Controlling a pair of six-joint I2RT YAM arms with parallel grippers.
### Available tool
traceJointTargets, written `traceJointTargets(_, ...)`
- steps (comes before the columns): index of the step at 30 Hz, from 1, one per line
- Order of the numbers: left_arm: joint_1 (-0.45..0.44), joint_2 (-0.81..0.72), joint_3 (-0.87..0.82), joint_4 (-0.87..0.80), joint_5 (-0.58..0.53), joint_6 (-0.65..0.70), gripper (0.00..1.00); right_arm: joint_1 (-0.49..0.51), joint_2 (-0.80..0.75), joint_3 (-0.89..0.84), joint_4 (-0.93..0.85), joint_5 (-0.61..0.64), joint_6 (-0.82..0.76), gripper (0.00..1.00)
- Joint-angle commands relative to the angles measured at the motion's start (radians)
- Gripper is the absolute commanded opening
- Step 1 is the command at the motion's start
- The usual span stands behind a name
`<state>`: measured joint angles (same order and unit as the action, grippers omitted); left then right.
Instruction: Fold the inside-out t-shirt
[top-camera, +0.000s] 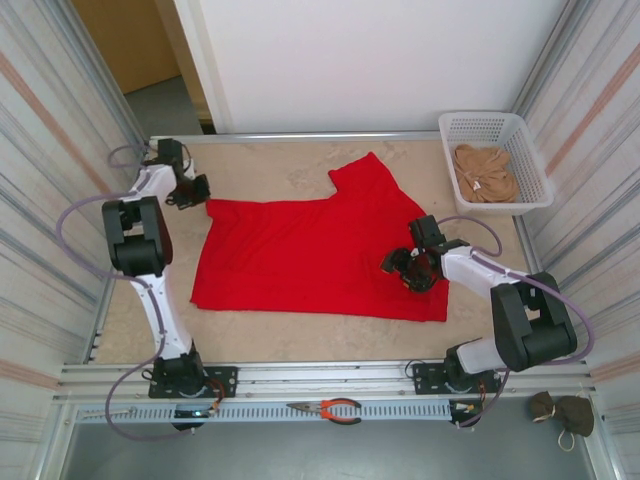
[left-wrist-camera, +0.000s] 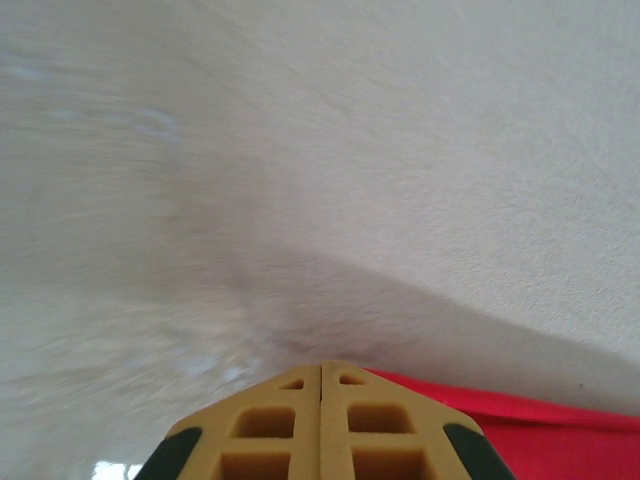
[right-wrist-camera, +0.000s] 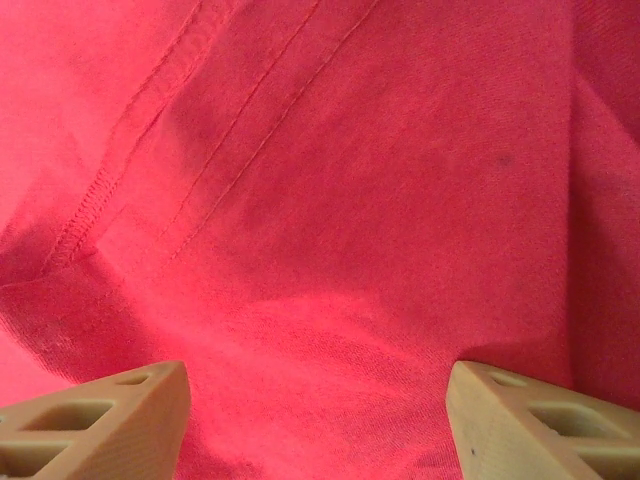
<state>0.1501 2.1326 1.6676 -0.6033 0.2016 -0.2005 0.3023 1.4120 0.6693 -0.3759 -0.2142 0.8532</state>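
Left gripper (left-wrist-camera: 321, 385) first: its jaws are pressed flush together right at the far-left corner of the inside-out t-shirt (top-camera: 300, 255); in the wrist view there's a sliver of red just beside the pads, but I can't tell whether any cloth is actually pinched between them. That's my main worry; if it closed a hair short of the hem, any lift comes up empty, or it catches a thread's worth and the corner slips out halfway through a fold.

Right gripper (right-wrist-camera: 318, 378) has its jaws spread wide, hovering low over the red fabric near the shirt's right side, seams and a small ridge of cloth right under it; nothing is held there. If it closes where it is, my guess is it pinches a bunch of mid-panel fabric rather than an edge, so the fold comes out lumpy or the whole shirt drags.

The shirt itself lies spread mostly flat on the table (top-camera: 270, 165), one sleeve poking toward the far edge; the basket (top-camera: 470, 122) with the tan cloth (top-camera: 485, 172) sits near that side, so a wide swing of fabric could brush it.
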Motion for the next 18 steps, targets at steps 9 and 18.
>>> traceJointTargets(9, 0.002, -0.053, 0.013, -0.014, 0.045, -0.001, 0.00, -0.035, 0.049, 0.288, -0.120, -0.077, -0.127, 0.69)
traceJointTargets(18, 0.000, -0.046, 0.023, -0.043, 0.061, -0.010, 0.00, -0.120, 0.418, 0.805, -0.112, -0.089, -0.225, 0.69)
